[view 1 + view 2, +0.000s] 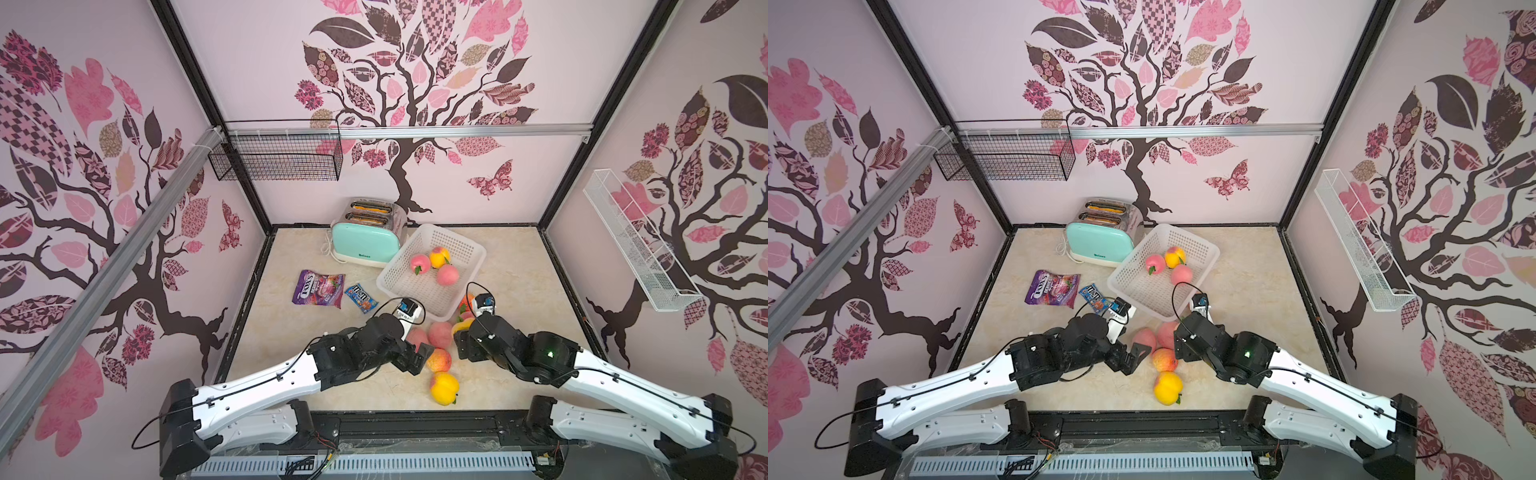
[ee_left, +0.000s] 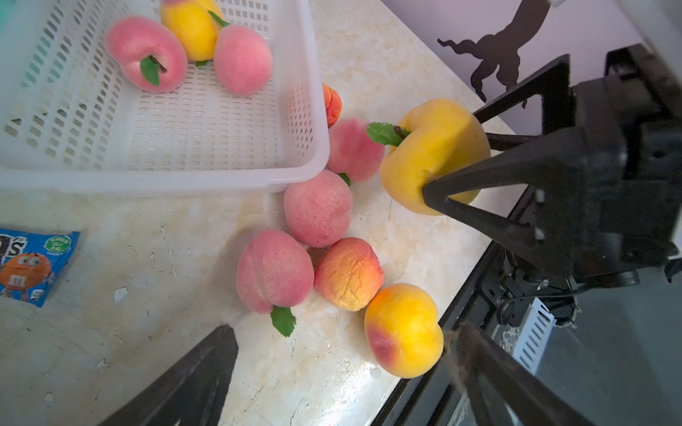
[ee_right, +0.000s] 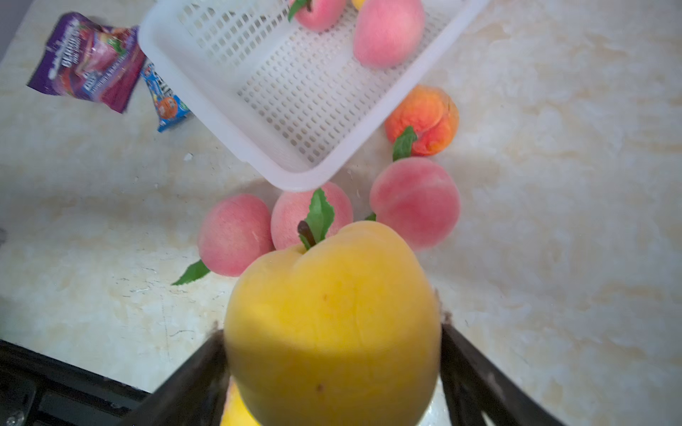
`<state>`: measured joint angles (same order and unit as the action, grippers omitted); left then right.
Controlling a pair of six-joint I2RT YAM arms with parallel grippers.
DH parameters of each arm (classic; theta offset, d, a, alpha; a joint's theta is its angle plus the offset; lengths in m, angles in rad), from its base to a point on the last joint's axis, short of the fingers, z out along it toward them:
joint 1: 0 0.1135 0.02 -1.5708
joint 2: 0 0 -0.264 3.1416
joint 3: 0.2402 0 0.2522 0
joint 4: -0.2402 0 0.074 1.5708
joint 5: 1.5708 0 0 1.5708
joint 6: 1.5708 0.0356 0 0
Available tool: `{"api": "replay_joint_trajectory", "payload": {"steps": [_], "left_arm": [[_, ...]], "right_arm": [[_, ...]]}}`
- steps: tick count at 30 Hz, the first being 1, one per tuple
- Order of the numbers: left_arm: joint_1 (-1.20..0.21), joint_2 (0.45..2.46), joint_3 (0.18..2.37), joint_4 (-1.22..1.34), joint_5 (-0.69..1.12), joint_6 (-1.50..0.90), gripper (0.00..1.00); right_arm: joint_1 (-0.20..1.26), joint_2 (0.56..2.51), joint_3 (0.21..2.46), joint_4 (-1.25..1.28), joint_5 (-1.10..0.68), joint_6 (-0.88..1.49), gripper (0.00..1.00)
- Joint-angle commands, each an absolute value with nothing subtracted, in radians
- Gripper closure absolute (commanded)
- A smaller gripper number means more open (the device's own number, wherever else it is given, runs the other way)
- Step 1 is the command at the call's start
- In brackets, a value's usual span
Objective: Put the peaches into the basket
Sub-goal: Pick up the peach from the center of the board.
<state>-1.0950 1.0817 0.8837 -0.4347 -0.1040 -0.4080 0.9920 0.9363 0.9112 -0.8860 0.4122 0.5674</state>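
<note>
Marble tabletop fills the lower middle of both top views, and we read it from its front edge back. Nearest lies the front peach, yellow with a red blush. Just above it in the frame, our left claw hangs spread wide and empty over the loose peaches. Most of these are pink and fuzzy, one is orange and wrinkled, and they touch one another.

To their right, our right claw is around the held peach. It is plain yellow with a stem and a green leaf, and seems to be off the table.

The basket sits up and slightly left of that claw in the frame. Its near corner is just beyond the pink ones, and its long axis runs from lower left to upper right. So we judge the right arm the nearer one, and the coming move a short carry up-frame over that near rim.

The basket's far end holds three peaches, two pink and one yellow, and the near half is bare. An orange-red peach lies just beside its right wall.
</note>
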Motion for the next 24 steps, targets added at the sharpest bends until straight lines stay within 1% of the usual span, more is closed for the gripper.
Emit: {"api": "replay_joint_trajectory", "payload": {"steps": [1,5,14,20,24], "left_arm": [[-1.046,1.084,0.914,-0.416,-0.054,-0.383,0.03],[-1.01,1.106,0.959,-0.428,-0.045,-0.359,0.03],[-0.983,1.215,1.072,-0.429,-0.001,-0.319,0.03],[-0.902,1.289,1.123,-0.405,0.069,-0.303,0.03],[-0.84,1.343,1.154,-0.397,0.109,-0.295,0.03]], "right_arm": [[0.924,0.971,0.996,-0.833,0.405,0.442,0.13],[0.806,1.0,1.043,-0.759,0.296,0.362,0.13],[0.633,1.128,1.15,-0.679,0.158,0.252,0.13],[0.502,1.211,1.165,-0.594,0.055,0.229,0.13],[0.445,1.288,1.188,-0.539,0.027,0.209,0.13]]}}
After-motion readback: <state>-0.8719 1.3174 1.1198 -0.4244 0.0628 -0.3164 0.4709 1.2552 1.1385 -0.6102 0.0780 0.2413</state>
